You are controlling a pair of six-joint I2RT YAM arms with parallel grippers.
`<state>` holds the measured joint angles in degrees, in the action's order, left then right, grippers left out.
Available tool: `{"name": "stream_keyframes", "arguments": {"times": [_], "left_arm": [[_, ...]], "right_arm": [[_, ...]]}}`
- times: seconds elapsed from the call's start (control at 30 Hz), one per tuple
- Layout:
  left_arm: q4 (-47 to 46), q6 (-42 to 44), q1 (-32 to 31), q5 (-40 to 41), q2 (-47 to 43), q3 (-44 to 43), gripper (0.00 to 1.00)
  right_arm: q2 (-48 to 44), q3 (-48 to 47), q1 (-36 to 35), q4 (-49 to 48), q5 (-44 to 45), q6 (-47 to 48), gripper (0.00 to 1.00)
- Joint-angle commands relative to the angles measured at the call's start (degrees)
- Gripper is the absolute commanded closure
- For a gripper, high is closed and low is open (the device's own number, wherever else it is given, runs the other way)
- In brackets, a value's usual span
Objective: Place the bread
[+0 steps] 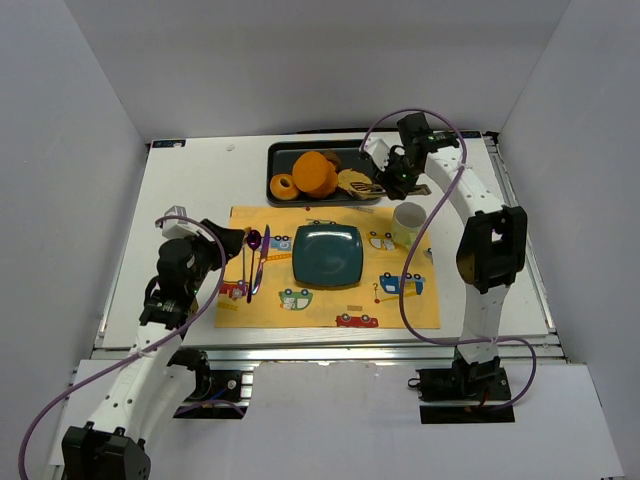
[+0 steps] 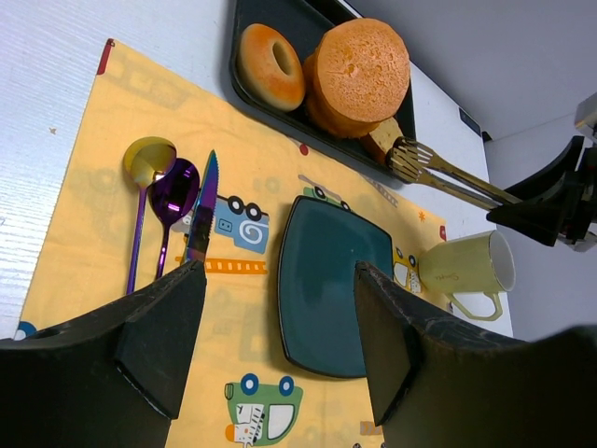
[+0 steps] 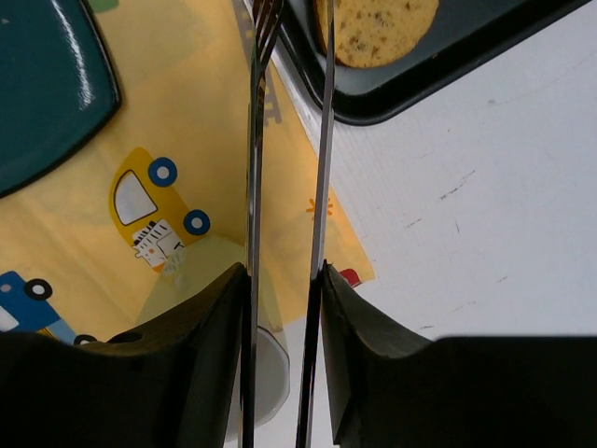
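Note:
The bread [image 1: 352, 181] is a flat tan speckled slice lying in the black tray [image 1: 280, 156], right of the bun. It shows in the right wrist view [image 3: 381, 28], and only as an edge in the left wrist view [image 2: 381, 138]. My right gripper [image 1: 396, 176] [image 3: 284, 275] is shut on metal tongs [image 3: 254, 140] [image 1: 374, 187]. The tong tips reach the bread's edge, one arm crossing over it. The teal plate [image 1: 327, 255] [image 2: 326, 280] lies bare on the yellow placemat [image 1: 400, 310]. My left gripper [image 1: 236, 240] [image 2: 280, 280] is open and empty over the mat, left of the plate.
The tray also holds a big orange bun [image 1: 316, 173] and a small orange ring piece [image 1: 284, 187]. A pale mug [image 1: 408, 222] stands right of the plate. Two spoons and a knife [image 1: 255, 265] lie left of the plate. Grey walls enclose the table.

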<state>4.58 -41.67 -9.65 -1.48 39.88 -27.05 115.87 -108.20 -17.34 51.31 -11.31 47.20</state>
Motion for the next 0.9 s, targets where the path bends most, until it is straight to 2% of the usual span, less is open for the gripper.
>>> {"name": "stream_keyframes", "arguments": {"times": [0.0, 0.63, 0.73, 0.87], "left_arm": [[0.5, -0.4, 0.1, 0.5, -1.2, 0.9, 0.26], [-0.7, -0.3, -0.1, 0.2, 0.5, 0.4, 0.26], [-0.7, -0.3, 0.0, 0.3, 0.5, 0.3, 0.26], [-1.0, -0.3, 0.0, 0.5, 0.7, 0.2, 0.26]], "right_arm": [[-0.1, -1.9, -0.5, 0.1, 2.1, 1.3, 0.58], [1.3, 2.4, -3.9, -6.5, 9.2, 3.6, 0.59], [1.2, 3.8, -4.3, -7.6, 10.9, 4.3, 0.65], [0.7, 5.1, -4.3, -8.8, 13.2, 4.7, 0.82]]}}
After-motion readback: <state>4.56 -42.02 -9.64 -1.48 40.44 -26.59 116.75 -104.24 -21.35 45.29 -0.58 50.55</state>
